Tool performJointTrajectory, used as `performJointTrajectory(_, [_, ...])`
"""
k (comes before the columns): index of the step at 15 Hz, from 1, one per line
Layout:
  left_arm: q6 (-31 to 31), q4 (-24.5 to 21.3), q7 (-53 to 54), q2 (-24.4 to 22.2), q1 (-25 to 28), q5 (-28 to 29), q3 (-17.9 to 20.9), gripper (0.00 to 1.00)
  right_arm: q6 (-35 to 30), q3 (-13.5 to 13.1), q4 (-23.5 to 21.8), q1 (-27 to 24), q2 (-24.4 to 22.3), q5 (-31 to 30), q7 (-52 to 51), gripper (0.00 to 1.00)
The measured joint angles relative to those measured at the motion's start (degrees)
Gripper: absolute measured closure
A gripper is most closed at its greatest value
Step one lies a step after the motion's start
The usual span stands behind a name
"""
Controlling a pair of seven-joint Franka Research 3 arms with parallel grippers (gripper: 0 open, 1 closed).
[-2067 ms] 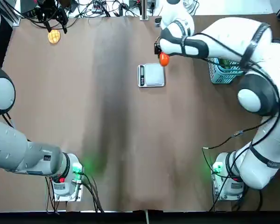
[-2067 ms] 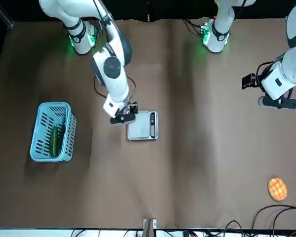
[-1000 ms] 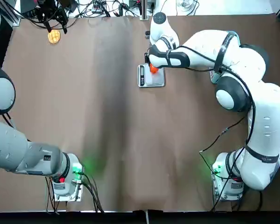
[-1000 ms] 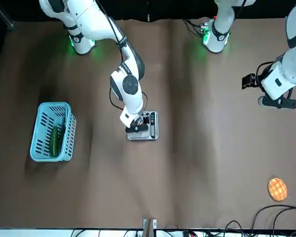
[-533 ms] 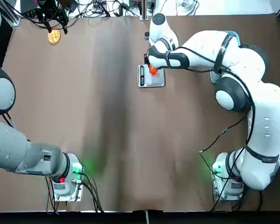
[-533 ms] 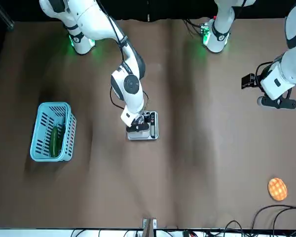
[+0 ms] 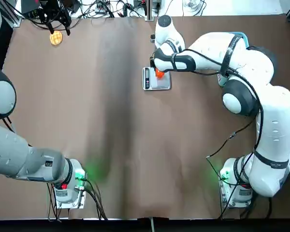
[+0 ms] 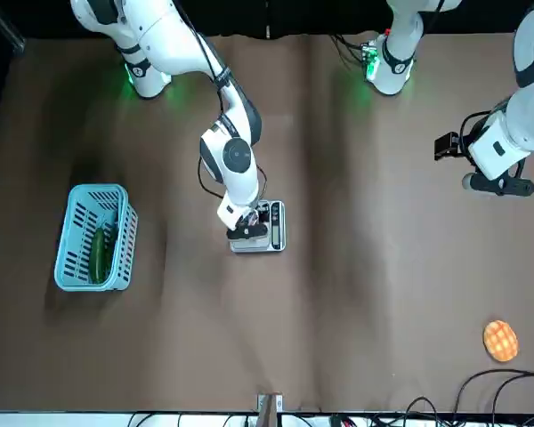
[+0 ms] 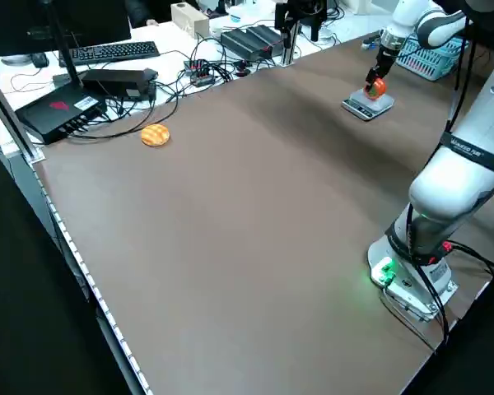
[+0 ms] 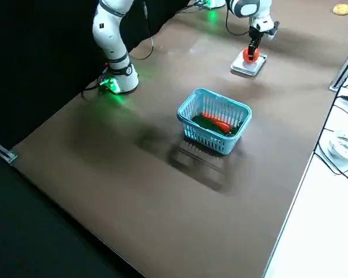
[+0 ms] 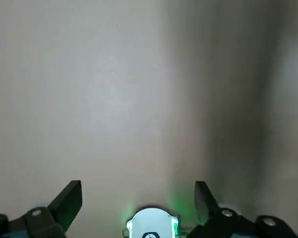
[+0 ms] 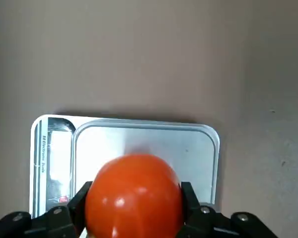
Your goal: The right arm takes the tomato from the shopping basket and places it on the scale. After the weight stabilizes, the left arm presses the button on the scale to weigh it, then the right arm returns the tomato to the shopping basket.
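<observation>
My right gripper (image 7: 157, 71) is shut on the orange-red tomato (image 7: 159, 73) just over the silver platform of the scale (image 7: 163, 83). In the right wrist view the tomato (image 12: 134, 191) fills the gap between my fingers (image 12: 80, 199), with the scale (image 12: 139, 136) right beneath it; whether it rests on the platform I cannot tell. The light-blue shopping basket (image 8: 123, 240) stands well off to my right. My left gripper (image 8: 497, 183) hangs over the table's left side, far from the scale. Seen from the left wrist, that gripper (image 11: 137, 198) is open with nothing in it.
A long green vegetable (image 8: 98, 252) lies in the basket. A yellow-orange waffle-like disc (image 7: 56, 37) sits at the far left corner. Cables and electronics (image 7: 87, 8) line the far edge. Brown tabletop stretches between the scale and the arms' bases.
The right gripper carried the tomato from beside the scale to over its platform and lowered it; over the last half second it has hardly moved. The left arm stays put.
</observation>
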Motion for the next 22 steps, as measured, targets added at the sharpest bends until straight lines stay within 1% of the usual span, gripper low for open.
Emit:
performJointTrajectory(7, [0.0,0.0,0.0,0.0,0.0,0.0,0.0,0.0,0.0,0.0,0.0,0.0,0.0,0.0,0.1,0.26])
performJointTrajectory(9, [0.0,0.0,0.0,0.0,0.0,0.0,0.0,0.0,0.0,0.0,0.0,0.0,0.0,0.0,0.1,0.25])
performJointTrajectory(10, [0.0,0.0,0.0,0.0,0.0,0.0,0.0,0.0,0.0,0.0,0.0,0.0,0.0,0.0,0.1,0.21])
performJointTrajectory(11, [0.0,0.0,0.0,0.0,0.0,0.0,0.0,0.0,0.0,0.0,0.0,0.0,0.0,0.0,0.1,0.2])
performJointTrajectory(12, [0.0,0.0,0.0,0.0,0.0,0.0,0.0,0.0,0.0,0.0,0.0,0.0,0.0,0.0,0.2,0.17])
performJointTrajectory(13, [0.0,0.0,0.0,0.0,0.0,0.0,0.0,0.0,0.0,0.0,0.0,0.0,0.0,0.0,0.2,0.1])
performJointTrajectory(14, [0.0,0.0,0.0,0.0,0.0,0.0,0.0,0.0,0.0,0.0,0.0,0.0,0.0,0.0,0.2,0.05])
performJointTrajectory(22, [0.0,0.0,0.0,0.0,0.0,0.0,-0.1,0.0,0.0,0.0,0.0,0.0,0.0,0.0,0.2,0.0])
